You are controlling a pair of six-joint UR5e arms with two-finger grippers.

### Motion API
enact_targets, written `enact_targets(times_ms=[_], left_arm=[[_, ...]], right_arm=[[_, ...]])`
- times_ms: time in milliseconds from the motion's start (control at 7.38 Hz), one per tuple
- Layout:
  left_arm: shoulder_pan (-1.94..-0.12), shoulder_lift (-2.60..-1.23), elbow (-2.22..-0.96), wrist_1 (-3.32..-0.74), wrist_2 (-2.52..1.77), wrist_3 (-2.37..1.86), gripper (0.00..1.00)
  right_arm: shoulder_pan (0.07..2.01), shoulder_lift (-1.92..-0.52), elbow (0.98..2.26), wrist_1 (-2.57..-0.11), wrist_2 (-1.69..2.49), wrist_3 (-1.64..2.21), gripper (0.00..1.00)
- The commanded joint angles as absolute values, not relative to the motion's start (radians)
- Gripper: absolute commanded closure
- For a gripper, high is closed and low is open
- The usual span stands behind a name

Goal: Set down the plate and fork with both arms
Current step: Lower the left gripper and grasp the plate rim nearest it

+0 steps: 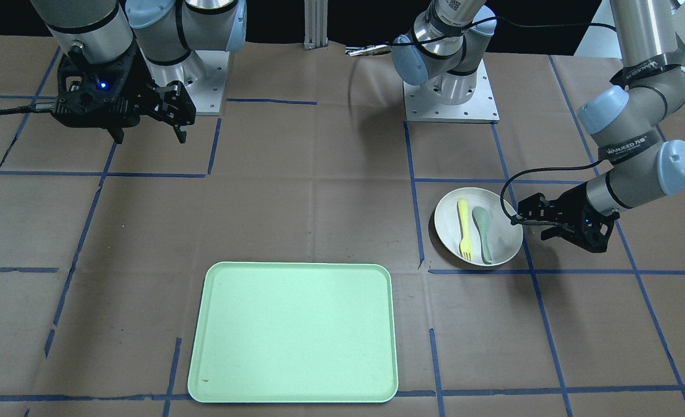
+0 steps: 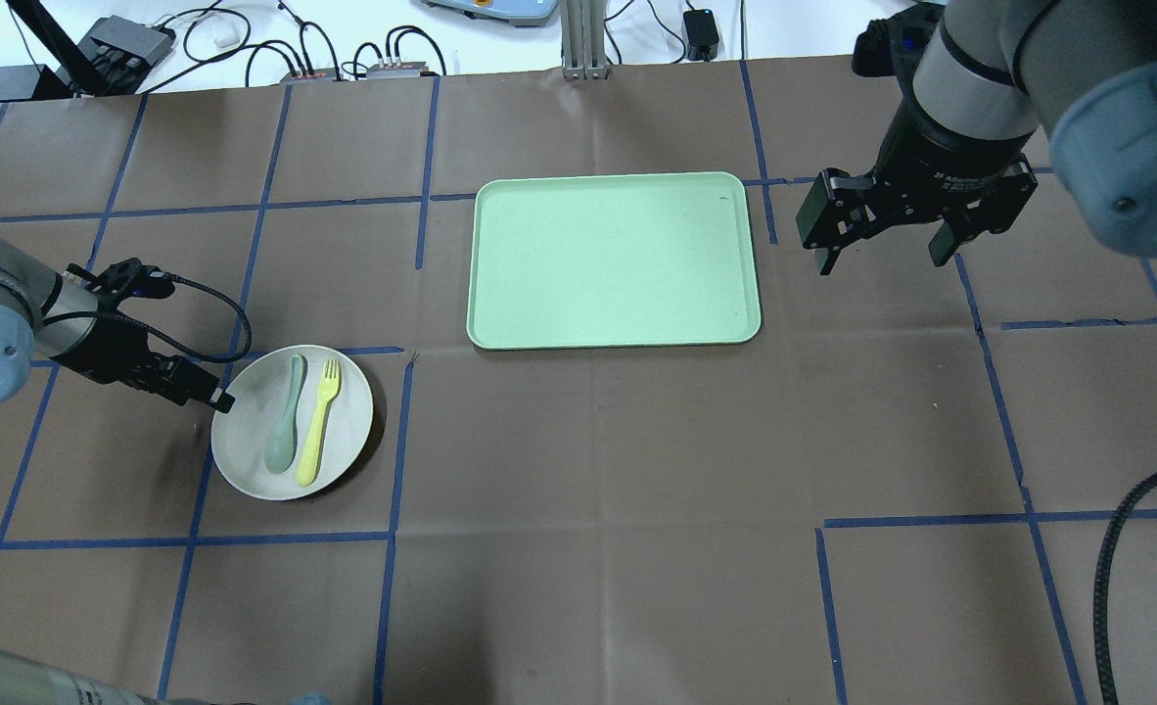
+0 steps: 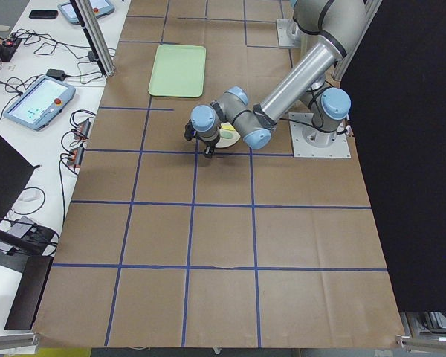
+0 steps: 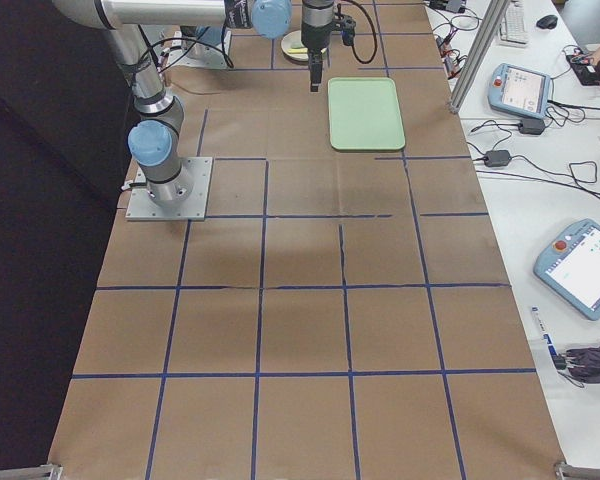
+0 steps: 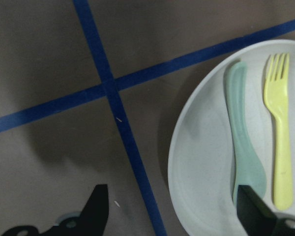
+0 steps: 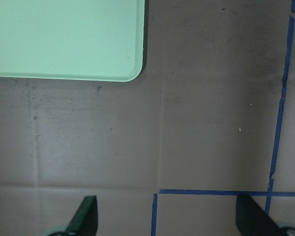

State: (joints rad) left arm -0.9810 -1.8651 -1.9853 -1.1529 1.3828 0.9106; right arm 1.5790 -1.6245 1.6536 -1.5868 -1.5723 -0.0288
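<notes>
The off-white plate (image 2: 344,431) lies on the table left of the tray and also shows in the front view (image 1: 450,229). The pale-yellow fork (image 2: 319,421) lies in it beside a grey-green spoon (image 2: 283,421). My left gripper (image 2: 214,397) is open, low at the plate's rim. In the left wrist view (image 5: 174,209) one finger is over the plate (image 5: 201,162) near the fork (image 5: 281,142), and the other is outside the rim. My right gripper (image 2: 882,257) is open and empty, raised to the right of the tray; it also shows in the front view (image 1: 148,136).
The mint-green tray (image 2: 613,259) lies mid-table with nothing on it; its corner shows in the right wrist view (image 6: 64,39). Blue tape lines cross the brown table cover. Cables and control boxes (image 2: 128,39) lie past the far edge.
</notes>
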Motion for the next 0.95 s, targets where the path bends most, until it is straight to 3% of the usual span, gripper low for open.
enact_targets(times_ms=[0, 136, 678, 814], left_arm=[[-0.980, -1.873, -1.993, -1.152, 1.384, 0.901, 0.29], [-0.980, -1.873, -1.994, -1.157, 1.384, 0.896, 0.34], [-0.980, -1.887, -1.993, -1.154, 1.382, 0.844, 0.36], [-0.980, -1.887, -1.993, -1.154, 1.382, 0.827, 0.47]], right_arm=[[1.577, -1.624, 1.654, -1.588, -1.572, -0.029, 0.00], [1.580, -1.624, 1.654, -1.588, -1.572, -0.028, 0.00], [1.578, -1.624, 1.654, -1.586, -1.572, -0.028, 0.00], [1.580, -1.624, 1.654, -1.588, -1.572, -0.028, 0.00]])
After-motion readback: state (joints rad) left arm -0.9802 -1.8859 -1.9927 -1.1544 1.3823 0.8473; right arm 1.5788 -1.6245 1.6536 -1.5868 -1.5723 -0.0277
